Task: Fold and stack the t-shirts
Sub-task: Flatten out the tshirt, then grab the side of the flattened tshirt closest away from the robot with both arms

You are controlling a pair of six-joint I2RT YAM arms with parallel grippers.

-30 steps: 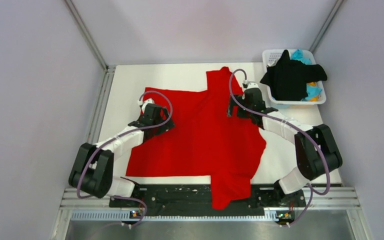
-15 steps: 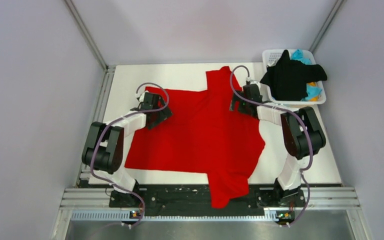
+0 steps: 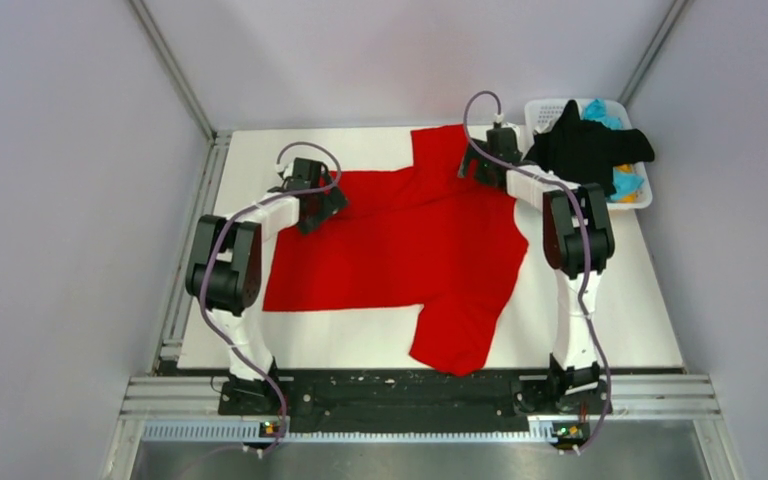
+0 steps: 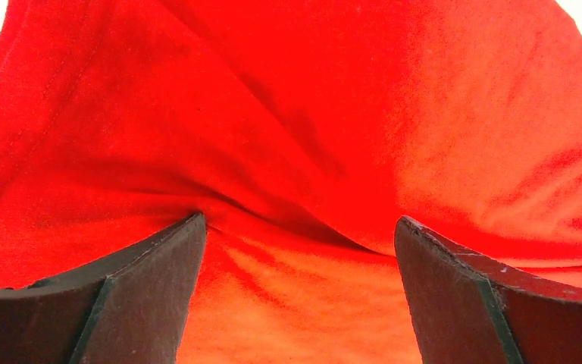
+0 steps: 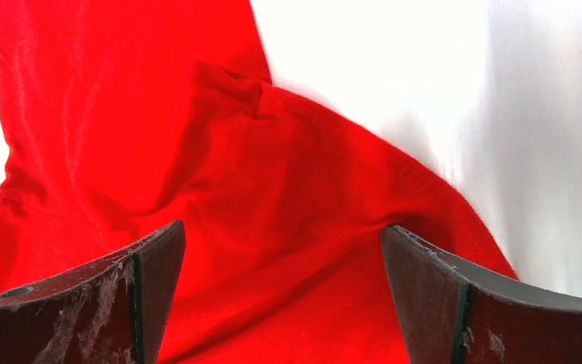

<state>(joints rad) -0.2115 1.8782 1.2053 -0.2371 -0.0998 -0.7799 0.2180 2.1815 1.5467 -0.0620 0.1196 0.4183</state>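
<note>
- While both arms reach to the far half of the tabletop (image 3: 610,320), the red shirt (image 3: 400,240) lies spread over its middle, mostly flat.
- One sleeve points at the near edge and pokes just past it. The other sleeve lies at the far edge.
- Left gripper (image 3: 308,185) sits over the shirt's far-left corner, near the left edge of the tabletop.
- In the left wrist view the left gripper (image 4: 299,227) has its jaws wide apart, tips down at the red cloth (image 4: 295,114). A raised wrinkle runs between them, nothing clamped.
- Right gripper (image 3: 490,160) is at the far-right part of the shirt, by the far sleeve, just beside the basket (image 3: 545,108).
- In the right wrist view the right gripper (image 5: 284,231) is also spread wide, with the red cloth (image 5: 220,174) bunched between the tips and bare white top to its right. It is not pinched.
- White basket stands in the far-right corner, with a black shirt (image 3: 585,150) draped over it and hanging past its rim.
- Bits of cyan cloth (image 3: 600,110) and orange cloth (image 3: 622,168) show under the black one.
</note>
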